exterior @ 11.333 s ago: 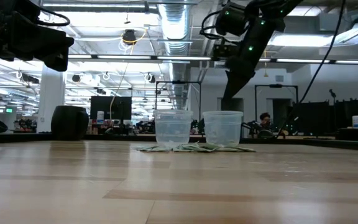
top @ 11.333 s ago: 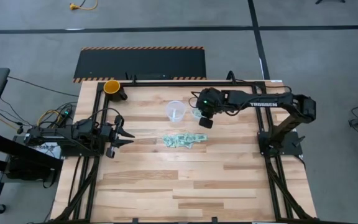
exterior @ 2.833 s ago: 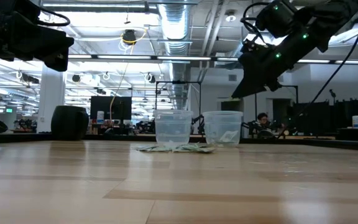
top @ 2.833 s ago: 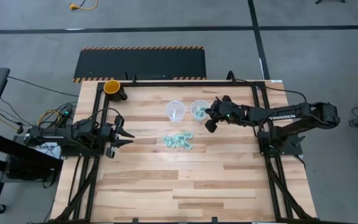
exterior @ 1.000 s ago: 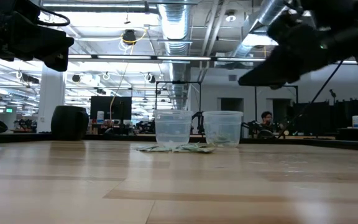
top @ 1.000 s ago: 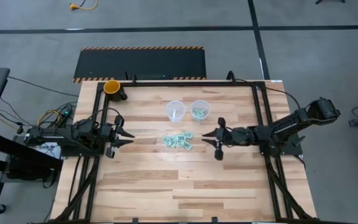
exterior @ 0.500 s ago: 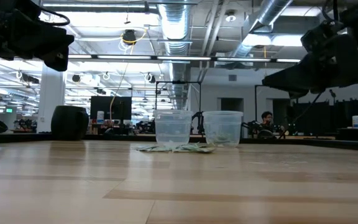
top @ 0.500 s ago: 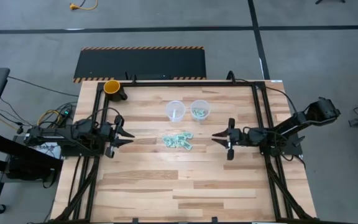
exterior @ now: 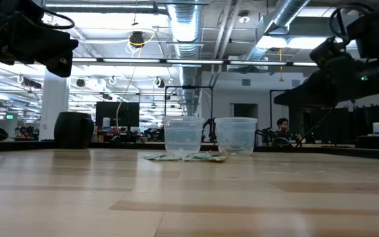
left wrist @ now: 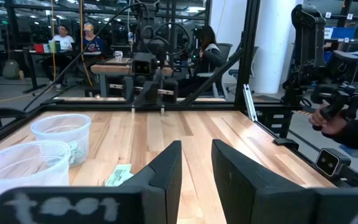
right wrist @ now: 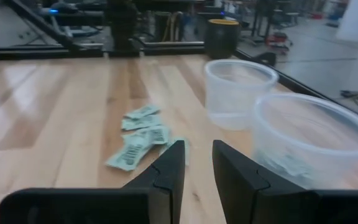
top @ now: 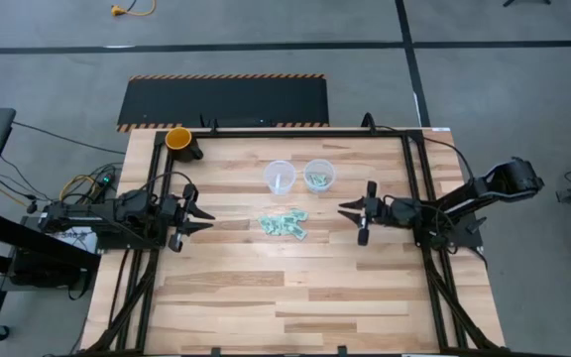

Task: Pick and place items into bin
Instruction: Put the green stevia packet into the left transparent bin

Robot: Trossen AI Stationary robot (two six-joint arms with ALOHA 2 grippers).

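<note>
Right end effector hovers over the desk, right of the items; fingers slightly parted, holding nothing. Left end effector waits at the left edge, likewise parted and empty. Some items sit in the right cup. Risk: flat crinkly pieces slip from the pinch or scatter.

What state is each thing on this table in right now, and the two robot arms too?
Left clear cup: upright, looks empty.
Right clear cup: upright, some green packets inside.
Green packets: loose pile lying flat on the table.
Orange cup: upright at the table's corner.
Left gripper: jaws open, empty, at the table's left edge.
Right gripper: jaws open, empty, right of the pile.
</note>
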